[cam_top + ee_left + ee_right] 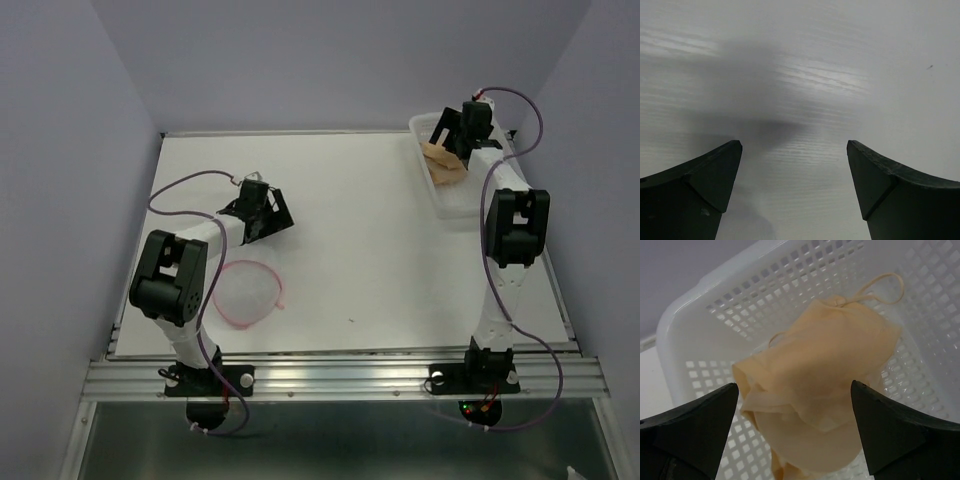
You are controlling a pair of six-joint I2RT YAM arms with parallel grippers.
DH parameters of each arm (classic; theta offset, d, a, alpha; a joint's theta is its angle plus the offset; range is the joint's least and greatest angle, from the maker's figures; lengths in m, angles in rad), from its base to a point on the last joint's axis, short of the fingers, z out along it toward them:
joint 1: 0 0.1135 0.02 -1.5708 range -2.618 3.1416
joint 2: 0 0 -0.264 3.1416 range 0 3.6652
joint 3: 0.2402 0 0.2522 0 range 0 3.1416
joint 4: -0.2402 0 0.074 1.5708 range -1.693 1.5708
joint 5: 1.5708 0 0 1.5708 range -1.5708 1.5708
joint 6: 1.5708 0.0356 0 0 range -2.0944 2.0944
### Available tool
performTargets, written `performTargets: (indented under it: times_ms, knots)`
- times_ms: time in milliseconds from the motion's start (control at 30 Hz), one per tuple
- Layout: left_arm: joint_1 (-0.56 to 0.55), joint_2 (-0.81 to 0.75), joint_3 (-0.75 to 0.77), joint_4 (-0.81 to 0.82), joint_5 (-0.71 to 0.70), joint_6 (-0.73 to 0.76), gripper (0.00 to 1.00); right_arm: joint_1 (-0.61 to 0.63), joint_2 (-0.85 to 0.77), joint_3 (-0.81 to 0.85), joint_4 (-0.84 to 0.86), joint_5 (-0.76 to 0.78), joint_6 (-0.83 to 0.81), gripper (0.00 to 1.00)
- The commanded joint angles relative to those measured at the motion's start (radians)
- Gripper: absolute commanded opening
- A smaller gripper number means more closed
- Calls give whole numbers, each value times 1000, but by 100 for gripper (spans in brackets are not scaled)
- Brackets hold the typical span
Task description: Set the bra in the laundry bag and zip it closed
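Right gripper is wide open, poised over the bra, which is bunched in the white basket at far right. Best to pinch the thick folded middle, not the strap loop. Left gripper is open and empty above the tabletop, near the laundry bag.

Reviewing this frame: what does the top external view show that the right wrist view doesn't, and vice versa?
Top external only: the laundry bag on the table by the left arm, and the left gripper. Right wrist only: the thin strap loop and the lattice holes of the basket. Both: the bra lying in the basket, the right gripper over it.
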Motion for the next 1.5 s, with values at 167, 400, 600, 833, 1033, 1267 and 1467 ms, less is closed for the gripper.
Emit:
performTargets:
  times_ms: [167, 400, 600, 833, 1033, 1267, 1467]
  knots:
    - [9, -127, 65, -47, -76, 21, 99, 1, 206, 245, -72, 202, -12, 100]
    - [9, -190, 249, -94, -27, 71, 99, 1, 289, 301, -109, 139, -4, 73]
    - [9, -285, 342, -110, -20, 108, 99, 1, 219, 308, -111, 136, -4, 1]
    - [9, -388, 276, -99, -48, 93, 99, 1, -6, 269, -89, 58, -28, 1]
    - [9, -442, 202, -93, -68, 85, 99, 110, -258, 125, -82, -127, -140, 1]
    - [9, -494, 138, -91, -59, 62, 99, 399, -390, -22, -138, -224, -410, 1]
    - [9, -531, 109, -168, -187, -16, 99, 672, -294, -132, -200, 213, -645, 15]
